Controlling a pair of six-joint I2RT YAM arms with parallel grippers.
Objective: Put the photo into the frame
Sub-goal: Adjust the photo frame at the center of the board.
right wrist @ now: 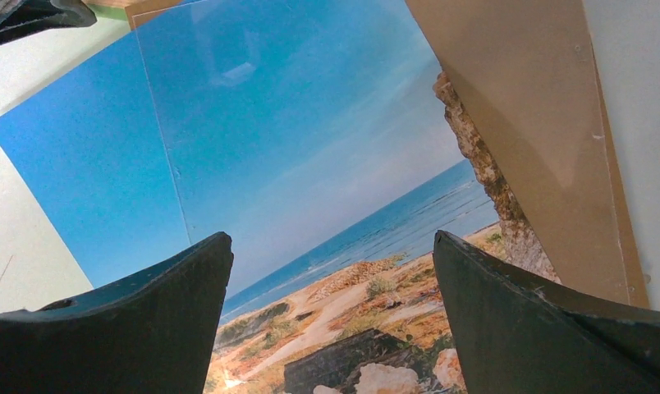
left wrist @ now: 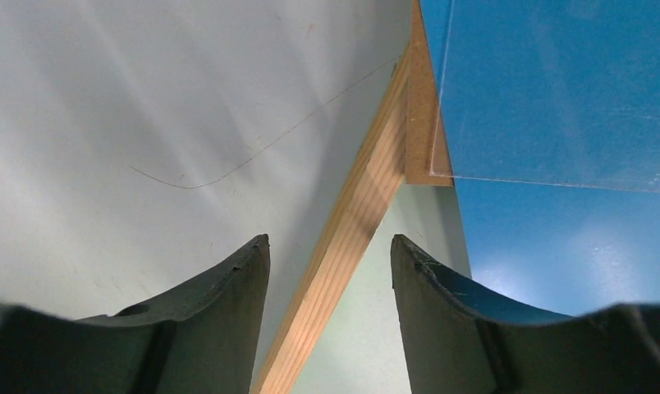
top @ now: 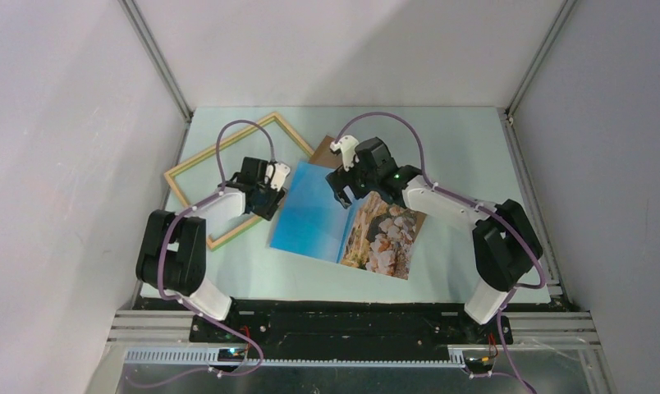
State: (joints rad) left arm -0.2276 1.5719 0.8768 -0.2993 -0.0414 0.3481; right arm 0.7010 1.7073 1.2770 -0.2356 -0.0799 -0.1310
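The photo (top: pixel 343 222) lies face up mid-table, blue sky to the left and pale rocks to the right. A clear sheet (right wrist: pixel 294 107) lies over part of it. The frame (top: pixel 220 144), pale wood side up, lies at the back left, its near corner by the photo. My left gripper (top: pixel 269 195) is open and straddles the frame's rail (left wrist: pixel 351 222) without touching it; the photo's blue edge (left wrist: pixel 556 246) is just to its right. My right gripper (top: pixel 347 193) is open and empty, hovering over the photo (right wrist: pixel 335 222).
A brown backing board (top: pixel 323 151) lies under the photo, showing at its back and right edges (right wrist: pixel 524 123); its corner (left wrist: pixel 422 123) meets the frame rail. Pale green table (top: pixel 458 148) is enclosed by grey walls on three sides.
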